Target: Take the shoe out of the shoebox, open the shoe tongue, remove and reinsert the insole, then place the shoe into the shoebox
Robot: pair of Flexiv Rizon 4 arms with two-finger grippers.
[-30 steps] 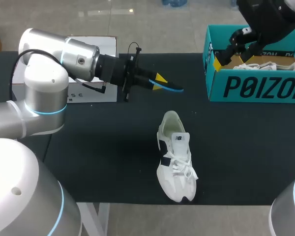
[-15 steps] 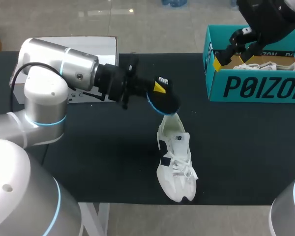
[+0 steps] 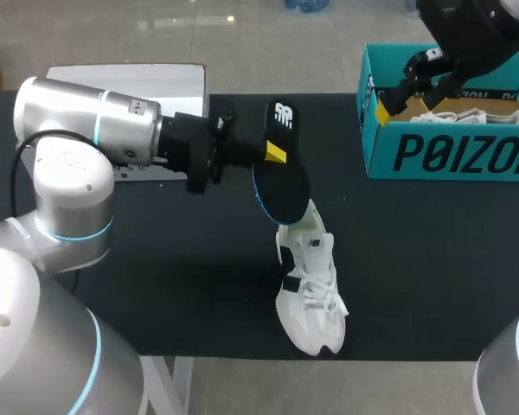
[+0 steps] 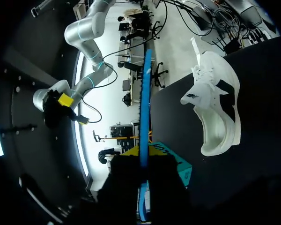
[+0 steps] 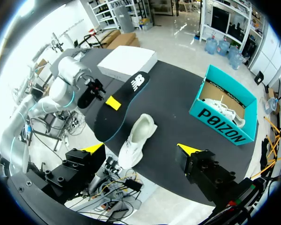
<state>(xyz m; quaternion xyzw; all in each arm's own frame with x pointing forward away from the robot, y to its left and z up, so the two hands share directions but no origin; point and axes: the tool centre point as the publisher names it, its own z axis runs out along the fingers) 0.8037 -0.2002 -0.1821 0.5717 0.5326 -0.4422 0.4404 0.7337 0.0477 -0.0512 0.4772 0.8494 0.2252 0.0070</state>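
Reinsertion is the step in hand, I'd say. The black foam insole with the blue rim (image 3: 281, 177) hangs on a slant, its lower end at the heel opening of the white lace-up sneaker (image 3: 310, 285). That sneaker lies on the black desk (image 3: 182, 259), well apart from the teal cardboard shoebox (image 3: 450, 156). Best to line the insole up with the shoe's length and slide it in shallow, since the loose shoe may skid. The left jaws are clamped on the insole. The right jaws are spread wide and empty above the shoebox.
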